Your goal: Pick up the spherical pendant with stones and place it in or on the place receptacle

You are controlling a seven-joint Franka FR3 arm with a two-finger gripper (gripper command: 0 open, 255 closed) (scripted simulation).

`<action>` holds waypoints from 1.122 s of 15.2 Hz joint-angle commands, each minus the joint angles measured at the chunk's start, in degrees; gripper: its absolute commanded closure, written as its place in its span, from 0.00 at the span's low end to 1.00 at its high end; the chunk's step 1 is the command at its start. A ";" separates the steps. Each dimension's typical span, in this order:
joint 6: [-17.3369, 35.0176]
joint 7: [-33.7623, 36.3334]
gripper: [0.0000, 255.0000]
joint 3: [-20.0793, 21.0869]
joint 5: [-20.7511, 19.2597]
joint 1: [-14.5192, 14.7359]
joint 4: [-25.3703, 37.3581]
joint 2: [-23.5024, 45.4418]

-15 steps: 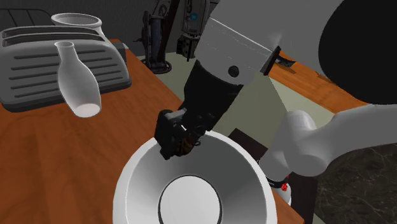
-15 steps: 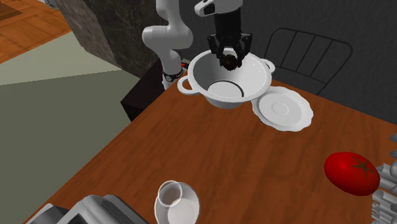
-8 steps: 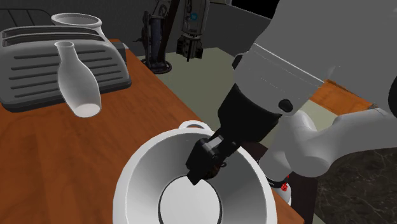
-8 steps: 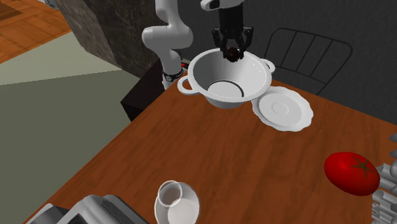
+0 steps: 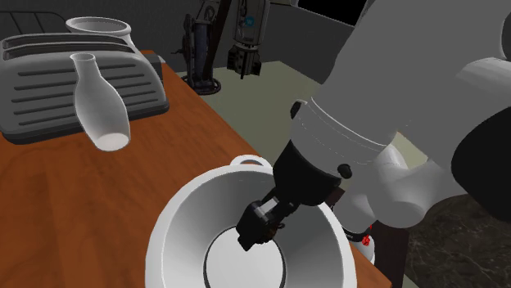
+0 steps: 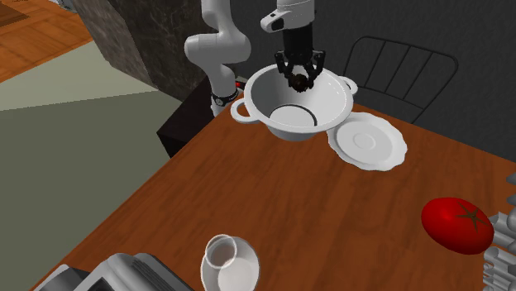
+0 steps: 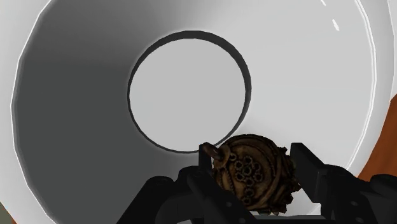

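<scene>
Claw (image 5: 255,229): it's pinching the pendant (image 7: 254,173), one finger on each side. It hangs over the bowl's opening, not yet below the rim.

Pendant: brownish knobbly ball with a cluster of little stones and a small loop. It isn't touching the bowl yet. It looks to sit over the inner slope on the stand's side of the bowl, just off the flat floor circle.

Progress: I'd say you're basically at the release.

What could go wrong: it's round, so if you let go over the slope it'll roll. That's fine as long as it rolls toward the floor, but a drop from too high could bounce it around.

Other risk: the bowl sits right at the table (image 6: 331,207) corner nearest the stand, with one handle about at the edge. If a finger clips the wall on the way out, the bowl could get shoved that way.

Neighbours: a scalloped plate (image 6: 370,142) is just beside the bowl, so a shove that way bumps it.

Open room: straight up out of the bowl is free. The vase (image 5: 100,102) and tomato (image 6: 453,225) are well apart from the bowl.
</scene>
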 commanded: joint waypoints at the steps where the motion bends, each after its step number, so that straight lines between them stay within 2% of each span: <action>1: 1.45 -0.19 1.00 0.63 0.60 0.22 -1.35 0.06; 9: 1.96 -0.27 1.00 0.84 0.82 0.30 -1.85 0.07; 10: 1.96 -0.27 0.00 0.84 0.82 0.30 -1.85 0.07; 15: 1.96 -0.27 0.00 0.84 0.82 0.30 -1.85 0.07; 17: -2.11 0.10 0.00 -1.21 -0.63 0.22 0.79 -1.18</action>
